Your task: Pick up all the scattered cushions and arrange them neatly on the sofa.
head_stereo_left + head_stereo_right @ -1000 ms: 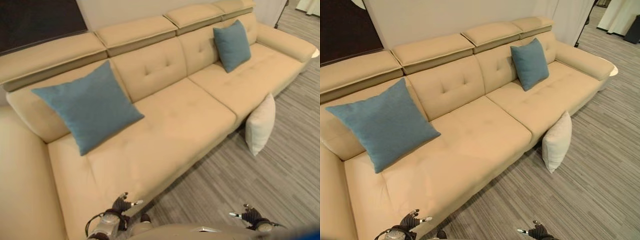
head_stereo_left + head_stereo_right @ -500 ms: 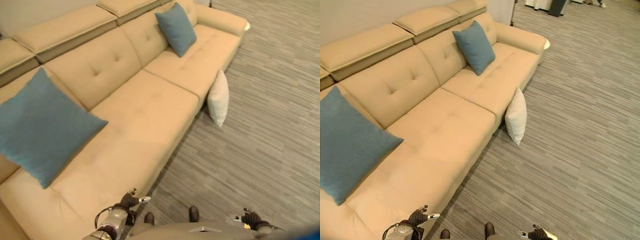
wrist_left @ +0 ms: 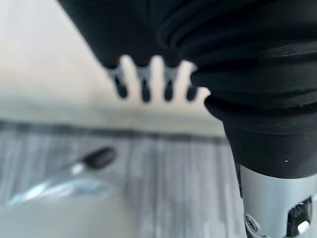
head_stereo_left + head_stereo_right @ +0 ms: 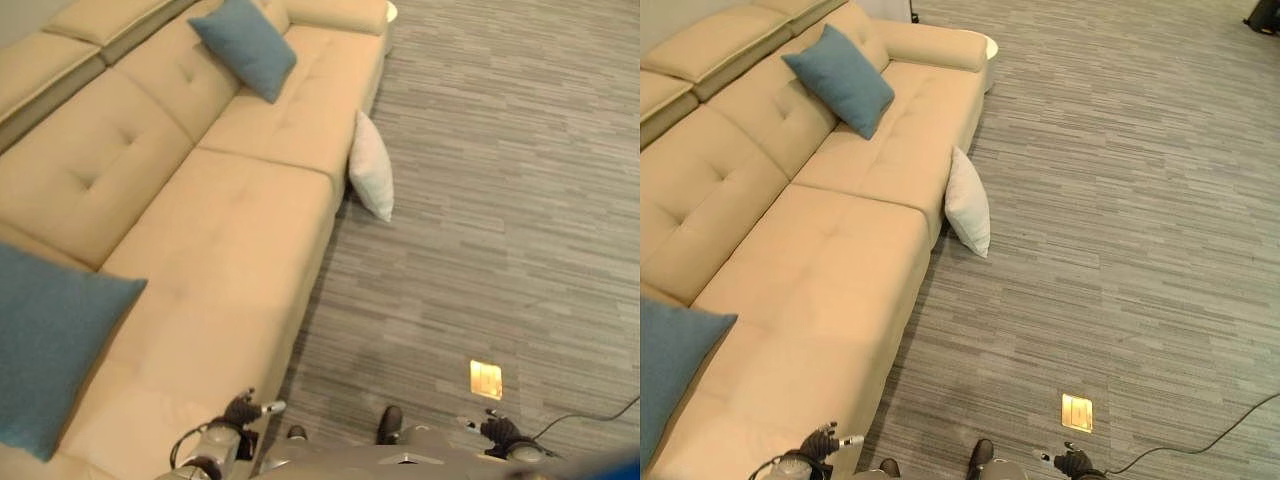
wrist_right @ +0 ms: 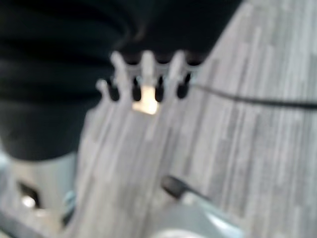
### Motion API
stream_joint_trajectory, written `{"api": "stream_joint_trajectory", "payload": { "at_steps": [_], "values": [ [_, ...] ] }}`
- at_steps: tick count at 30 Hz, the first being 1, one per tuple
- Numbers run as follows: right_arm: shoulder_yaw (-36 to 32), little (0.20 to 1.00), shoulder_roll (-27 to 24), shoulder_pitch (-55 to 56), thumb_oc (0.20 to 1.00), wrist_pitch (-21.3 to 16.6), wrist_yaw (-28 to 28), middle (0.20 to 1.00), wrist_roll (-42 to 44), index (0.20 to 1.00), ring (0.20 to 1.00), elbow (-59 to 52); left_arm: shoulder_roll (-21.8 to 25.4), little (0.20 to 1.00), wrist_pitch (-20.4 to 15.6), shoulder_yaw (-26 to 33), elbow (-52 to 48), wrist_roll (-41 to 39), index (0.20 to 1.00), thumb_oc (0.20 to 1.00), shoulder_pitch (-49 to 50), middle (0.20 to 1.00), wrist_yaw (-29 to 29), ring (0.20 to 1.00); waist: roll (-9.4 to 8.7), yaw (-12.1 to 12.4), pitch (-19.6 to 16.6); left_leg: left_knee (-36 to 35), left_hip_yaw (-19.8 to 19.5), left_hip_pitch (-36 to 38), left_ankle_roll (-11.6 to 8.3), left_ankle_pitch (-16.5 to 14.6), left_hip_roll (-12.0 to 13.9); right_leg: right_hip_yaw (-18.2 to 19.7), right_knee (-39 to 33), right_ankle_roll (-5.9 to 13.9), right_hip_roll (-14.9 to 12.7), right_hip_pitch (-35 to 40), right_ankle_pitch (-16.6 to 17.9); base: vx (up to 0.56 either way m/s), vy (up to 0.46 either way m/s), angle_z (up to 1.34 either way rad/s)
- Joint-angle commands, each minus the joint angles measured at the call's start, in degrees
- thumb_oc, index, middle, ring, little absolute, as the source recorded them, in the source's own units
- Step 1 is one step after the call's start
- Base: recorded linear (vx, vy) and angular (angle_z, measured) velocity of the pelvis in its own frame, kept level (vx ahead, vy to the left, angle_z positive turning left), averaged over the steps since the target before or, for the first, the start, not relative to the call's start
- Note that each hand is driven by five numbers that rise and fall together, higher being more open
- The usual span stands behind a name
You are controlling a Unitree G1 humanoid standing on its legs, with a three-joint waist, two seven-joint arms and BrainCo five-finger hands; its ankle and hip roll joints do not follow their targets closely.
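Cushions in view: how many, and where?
3. A blue cushion against the sofa's far backrest, another blue cushion at its near end, and a white cushion on the floor, leaning against the sofa front. More could lie outside the views.

The grey wood-grain plank floor runs along the front of the seating. A small square brass-coloured floor plate is set flush into the floor near its lower edge. A small white round side table stands at the far end.
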Motion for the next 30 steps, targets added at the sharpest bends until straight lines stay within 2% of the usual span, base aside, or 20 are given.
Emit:
{"api": "stream_joint_trajectory", "payload": {
  "at_steps": [1,3,4,5,7,9,11,15,18,19,21,22,23,24,25,26,27,28,29,30],
  "values": [
    [1.3,1.000,-1.9,-2.7,1.000,-1.7,-0.2,1.000,2.6,1.000,1.000,1.5,-1.2,1.000,-0.9,-1.4,-0.7,0.4,1.000,1.000,-3.8,1.000,0.0,1.000,-1.92,0.6,0.6,8.6,-4.2,-4.4,-2.31,-1.2,-2.9,3.1,0.9,5.33,-0.2,1.7,-0.3,0.05,-0.206,-0.15],
    [1.7,1.000,-2.2,-2.5,1.000,-1.7,-0.2,1.000,2.5,1.000,1.000,1.2,-1.6,1.000,-1.0,-2.1,-1.1,-0.4,1.000,1.000,-4.2,1.000,0.1,1.000,-2.26,1.3,1.5,12.3,-7.0,-6.7,-2.47,0.2,-3.8,4.2,0.5,4.77,0.2,2.5,-0.4,0.07,-0.185,-0.29],
    [2.5,1.000,-2.3,-2.7,1.000,-1.7,-0.1,1.000,1.9,1.000,1.000,1.1,-1.8,1.000,-1.2,-2.8,-1.4,-0.3,1.000,1.000,-4.3,1.000,0.3,1.000,-2.58,2.3,1.9,11.5,-10.6,-9.8,-1.98,-0.6,-7.2,5.6,-0.2,4.87,0.6,2.9,-0.5,0.09,-0.162,-0.47],
    [2.8,1.000,-2.4,-3.0,1.000,-1.6,-0.1,1.000,1.8,1.000,1.000,1.1,-2.0,1.000,-1.3,-3.1,-1.7,-0.4,1.000,1.000,-4.2,1.000,0.4,1.000,-2.71,2.6,1.8,9.3,-11.3,-11.1,-1.49,-1.3,-8.4,6.2,-0.6,5.10,0.7,3.1,-0.5,0.12,-0.134,-0.32],
    [3.0,1.000,-2.5,-3.0,1.000,-1.8,-0.1,1.000,1.8,1.000,1.000,1.1,-2.1,1.000,-1.3,-3.0,-1.8,-0.5,1.000,1.000,-4.0,1.000,0.5,1.000,-2.66,3.1,1.8,6.1,-11.1,-11.7,-1.31,0.0,-8.5,7.0,-1.2,5.39,1.4,4.0,-0.8,0.14,-0.060,-0.40],
    [3.0,1.000,-2.7,-3.1,1.000,-2.0,-0.4,1.000,2.2,1.000,1.000,1.0,-2.3,1.000,-1.3,-3.0,-1.5,-0.4,1.000,1.000,-4.0,1.000,0.7,1.000,-2.19,3.7,1.8,1.4,-11.5,-13.6,-1.72,3.9,-9.3,8.1,-1.9,5.40,2.6,5.3,-1.2,0.18,-0.050,-0.46],
    [3.4,1.000,-2.8,-3.1,1.000,-2.1,-0.5,1.000,1.9,1.000,1.000,0.9,-2.4,1.000,-1.3,-3.0,-1.3,-0.2,1.000,1.000,-3.8,1.000,0.8,1.000,-1.81,4.4,1.8,-0.7,-12.2,-14.9,-2.05,6.3,-9.7,9.3,-2.3,5.35,3.6,6.5,-1.7,0.16,-0.031,-0.24],
    [3.8,1.000,-2.7,-3.4,1.000,-2.1,-0.3,1.000,1.4,1.000,1.000,0.6,-2.4,1.000,-1.4,-2.1,-0.9,-0.5,1.000,1.000,-3.1,1.000,1.0,1.000,-1.59,5.2,1.5,-1.2,-13.7,-13.9,-1.68,5.9,-10.4,11.6,-1.7,5.29,4.1,8.0,-3.3,0.20,0.018,-0.47],
    [4.0,1.000,-2.6,-3.5,1.000,-2.0,0.0,1.000,0.2,1.000,1.000,0.6,-2.6,1.000,-1.2,-1.6,-0.2,-0.5,1.000,1.000,-2.3,1.000,1.0,1.000,-1.09,5.7,0.0,-2.2,-13.4,-11.1,-0.36,4.5,-10.6,12.3,2.2,6.32,2.7,8.5,-4.8,0.30,0.120,-0.73],
    [4.2,1.000,-2.6,-3.9,1.000,-1.9,0.2,1.000,-0.7,1.000,1.000,0.4,-2.4,1.000,-1.2,-1.5,-0.5,-0.7,1.000,1.000,-2.3,1.000,1.1,1.000,-0.77,6.3,-0.2,-2.9,-12.3,-8.7,1.24,3.3,-10.8,11.4,10.5,8.29,0.5,6.1,-3.2,0.31,0.151,-0.41],
    [4.6,1.000,-2.4,-5.1,1.000,-2.0,0.1,1.000,-0.7,1.000,1.000,-0.4,-1.9,1.000,-1.4,-1.9,-1.0,-1.0,1.000,1.000,-3.0,1.000,1.2,1.000,-0.29,5.9,0.8,-3.2,-11.9,-6.8,2.45,2.6,-10.4,11.1,20.2,10.72,-1.0,1.0,1.4,0.23,0.088,-0.83],
    [4.9,1.000,-2.2,-6.0,1.000,-2.0,-0.2,1.000,-0.7,1.000,1.000,-0.8,-1.5,1.000,-1.3,-2.6,-1.4,-1.3,1.000,1.000,-4.1,1.000,1.4,1.000,0.34,5.2,1.5,-3.3,-11.9,-4.8,3.07,1.5,-10.1,8.7,23.8,10.89,-3.0,-2.0,2.9,0.16,0.022,-0.58],
    [4.9,1.000,-2.2,-6.0,1.000,-2.0,-0.2,1.000,-0.7,1.000,1.000,-0.8,-1.5,1.000,-1.3,-2.6,-1.4,-1.3,1.000,1.000,-4.1,1.000,1.4,1.000,0.30,5.1,1.6,-3.3,-11.9,-4.8,3.07,1.5,-10.1,8.6,24.0,10.90,-3.1,-2.0,2.8,0.17,0.009,-0.23],
    [5.1,1.000,-2.2,-6.3,1.000,-2.0,-0.4,1.000,-0.9,1.000,1.000,-1.1,-1.4,1.000,-1.4,-2.9,-1.4,-1.2,1.000,1.000,-4.4,1.000,1.6,1.000,0.75,5.1,1.4,-3.9,-11.7,-3.8,3.04,1.0,-9.7,6.3,22.9,10.18,-4.5,-3.0,2.4,0.13,-0.025,0.25],
    [5.2,1.000,-2.3,-6.4,1.000,-2.1,-0.5,1.000,-1.1,1.000,1.000,-1.1,-1.3,1.000,-1.5,-2.8,-1.4,-1.2,1.000,1.000,-4.7,1.000,1.7,1.000,0.96,5.1,1.3,-4.5,-11.8,-3.0,2.90,0.7,-9.6,4.5,20.7,9.56,-5.4,-3.5,1.7,0.26,-0.101,0.23],
    [5.4,1.000,-2.4,-7.0,1.000,-2.3,-0.6,1.000,-1.2,1.000,1.000,-1.5,-1.1,1.000,-1.7,-2.6,-1.3,-1.5,1.000,1.000,-5.0,1.000,1.9,1.000,1.42,4.7,1.1,-5.9,-12.0,-1.3,2.35,0.1,-8.9,2.3,15.3,8.49,-6.0,-4.3,1.1,0.20,-0.099,0.07],
    [5.5,1.000,-2.4,-7.0,1.000,-2.3,-0.6,1.000,-1.2,1.000,1.000,-1.5,-1.1,1.000,-1.7,-2.5,-1.3,-1.5,1.000,1.000,-5.0,1.000,1.9,1.000,1.48,4.7,1.2,-6.0,-12.0,-1.2,2.32,0.1,-8.8,2.3,15.2,8.47,-6.0,-4.1,1.1,0.20,-0.120,-0.06],
    [5.5,1.000,-2.4,-7.1,1.000,-2.3,-0.6,1.000,-1.2,1.000,1.000,-1.6,-1.0,1.000,-1.7,-2.4,-1.3,-1.4,1.000,1.000,-5.0,1.000,1.9,1.000,1.48,4.6,1.0,-6.6,-12.0,-0.5,2.22,-0.2,-8.7,1.8,12.6,8.45,-6.2,-4.7,1.8,0.23,-0.154,-0.15],
    [5.4,1.000,-2.2,-7.4,1.000,-2.4,-0.8,1.000,-1.0,1.000,1.000,-1.9,-1.1,1.000,-1.7,-2.1,-1.0,-1.0,1.000,1.000,-5.0,1.000,1.9,1.000,1.12,3.9,0.6,-7.6,-12.1,1.0,1.76,-0.7,-8.7,1.6,7.5,9.04,-6.2,-6.2,4.1,0.23,-0.154,-0.09],
    [5.4,1.000,-2.2,-7.4,1.000,-2.4,-0.8,1.000,-1.0,1.000,1.000,-1.9,-1.1,1.000,-1.7,-2.1,-1.0,-1.0,1.000,1.000,-5.0,1.000,1.9,1.000,1.21,4.0,0.7,-7.7,-12.1,1.1,1.72,-0.7,-8.6,1.6,7.3,9.03,-6.0,-6.0,4.1,0.32,-0.228,-0.11]
  ]
}}
